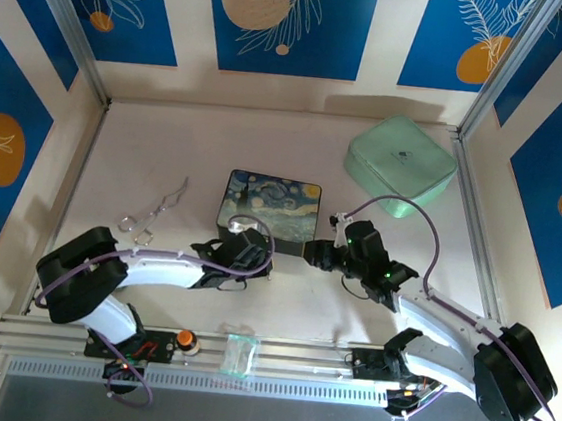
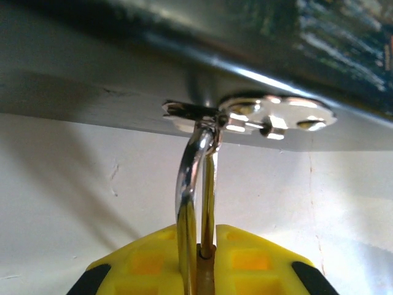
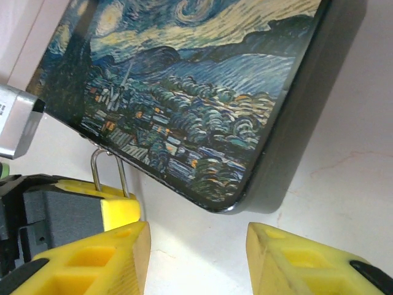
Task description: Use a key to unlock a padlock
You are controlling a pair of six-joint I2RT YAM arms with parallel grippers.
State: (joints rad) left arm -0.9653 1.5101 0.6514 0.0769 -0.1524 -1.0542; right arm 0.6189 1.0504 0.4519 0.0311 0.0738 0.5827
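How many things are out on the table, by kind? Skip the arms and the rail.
Boxes: 2 (starry-night box, mint-green case)
Padlocks: 1 (padlock, at the starry-night box's near edge)
Clear plastic pieces: 1 (clear plastic piece, left of that box)
Total: 4

Cream walls (image 1: pixel 382 40) carry blue panels (image 1: pixel 132 4) with white leaves and orange discs around a pale tabletop (image 1: pixel 298 142).

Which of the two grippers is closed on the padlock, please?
The left gripper: it pinches the padlock hooked on the painted box, whereas the right gripper stands open, holding nothing.
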